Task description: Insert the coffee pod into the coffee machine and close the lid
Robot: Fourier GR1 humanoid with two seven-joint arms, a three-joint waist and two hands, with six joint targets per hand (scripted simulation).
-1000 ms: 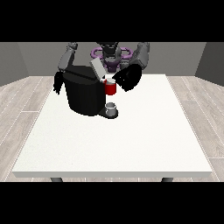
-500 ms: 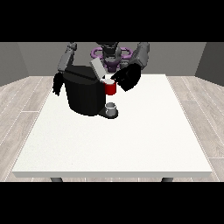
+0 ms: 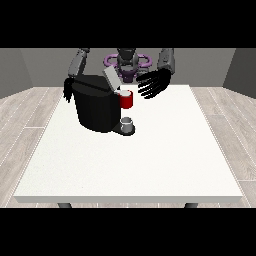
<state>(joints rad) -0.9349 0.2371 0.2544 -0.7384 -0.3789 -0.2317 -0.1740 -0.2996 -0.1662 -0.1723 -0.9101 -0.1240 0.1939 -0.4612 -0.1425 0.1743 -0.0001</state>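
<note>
— Starting at the left: what's that hand doing?

— The hand at the view's left (image 3: 68, 93) hangs at the far-left edge of the black coffee machine (image 3: 96, 107), mostly behind it. Whether its fingers are spread or curled I cannot tell.

— And the machine itself?

— Its lid (image 3: 111, 79) stands tilted up at the top. Just right of that sits a red thing at the machine (image 3: 126, 99), and below it a small grey thing (image 3: 127, 122) rests on the machine's base — I can't say it is the coffee pod, so I won't place the pod.

— The other hand?

— The hand at the view's right (image 3: 155, 83) hovers just right of the red thing, fingers spread wide and holding nothing.

— What could go wrong?

— My guess: a sweep with fingers that wide could catch the red thing or shove the machine across the white table (image 3: 150, 160) rather than tip the lid down. And closing the lid before a pod is seated would leave the task half done.
</note>
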